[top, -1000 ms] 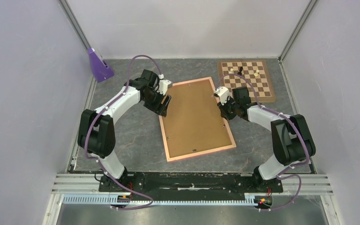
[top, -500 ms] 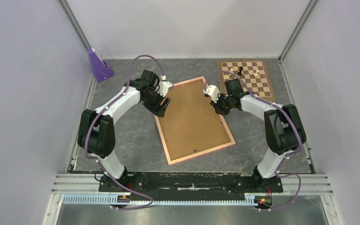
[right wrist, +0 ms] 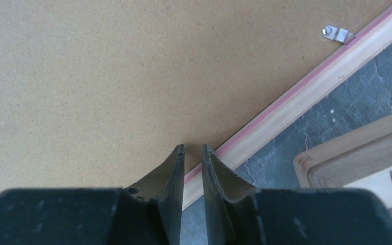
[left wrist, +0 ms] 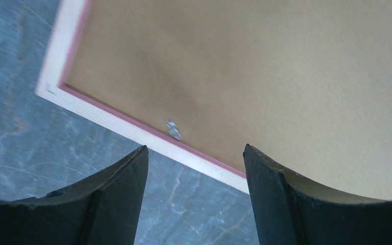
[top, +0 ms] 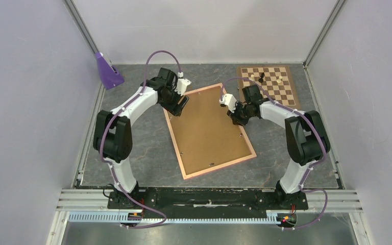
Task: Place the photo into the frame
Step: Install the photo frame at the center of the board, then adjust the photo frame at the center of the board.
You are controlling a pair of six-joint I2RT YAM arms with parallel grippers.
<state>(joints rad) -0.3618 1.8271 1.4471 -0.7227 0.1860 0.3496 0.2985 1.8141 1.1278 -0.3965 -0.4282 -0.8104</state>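
Frame point(left wrist: 107, 117): pale wood back, pink inner edge.
Backing board point(top: 206, 130): plain brown.
Chessboard point(top: 275, 89), far right: brown and cream checks.
Table point(top: 143, 148): dark grey, marbled.
Wedge point(top: 107, 70), far left: purple.

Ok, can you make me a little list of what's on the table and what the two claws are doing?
frame: lying flat, back up
board: brown, sitting inside the frame
photo: not in sight
left gripper: open, empty, above the frame's far left corner
right gripper: jaws a thin gap apart, empty, over the frame's right edge
chessboard: far right, apart from the frame, a few pieces on it
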